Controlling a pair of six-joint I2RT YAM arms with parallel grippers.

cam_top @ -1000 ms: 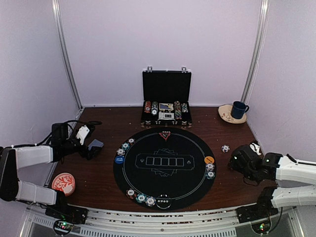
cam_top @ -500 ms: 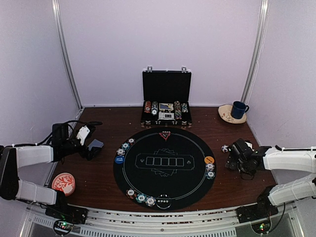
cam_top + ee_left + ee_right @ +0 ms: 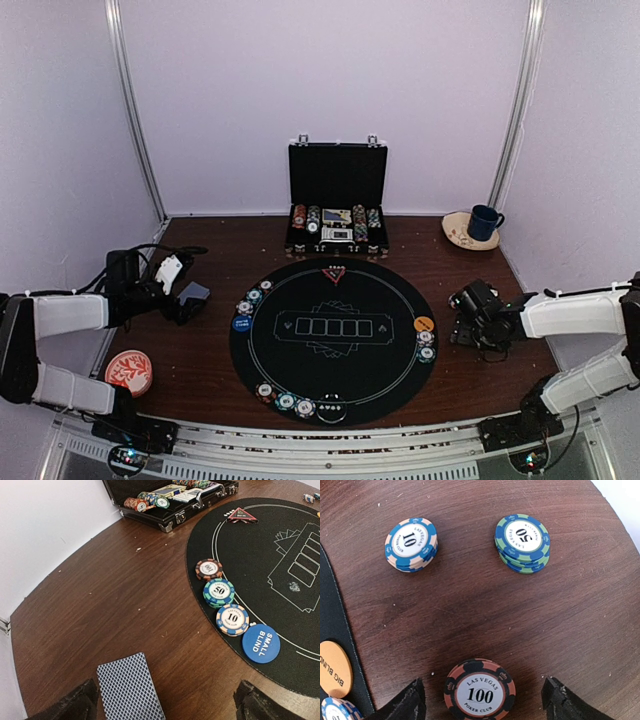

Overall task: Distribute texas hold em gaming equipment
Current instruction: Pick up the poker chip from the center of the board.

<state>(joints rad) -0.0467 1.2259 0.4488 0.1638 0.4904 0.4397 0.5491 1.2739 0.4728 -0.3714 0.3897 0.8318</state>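
We'd call this roughly two-thirds done. On the round black felt mat, three seats already have small striped-edge poker chips. The left-seat chips sit beside the round blue small-blind button. The near-seat chips sit beside a dark button disc, and the right-seat chips beside the orange big-blind disc. The red triangle marker sits at the mat's far edge.

What's left, we reckon, starts with three chips lying on the bare brown wooden desk right of the mat: a blue-and-peach 10 chip, a blue-and-green 50 chip and a black-and-salmon 100 chip. The right hand hangs over that 100 with fingers apart on either side, not touching it.

The grey-blue-backed deck of playing cards lies flat on the desk left of the mat. It's between the wide-apart fingers of the left hand, with nothing gripped. The card boxes mid-mat are bare, so dealing looks undone.
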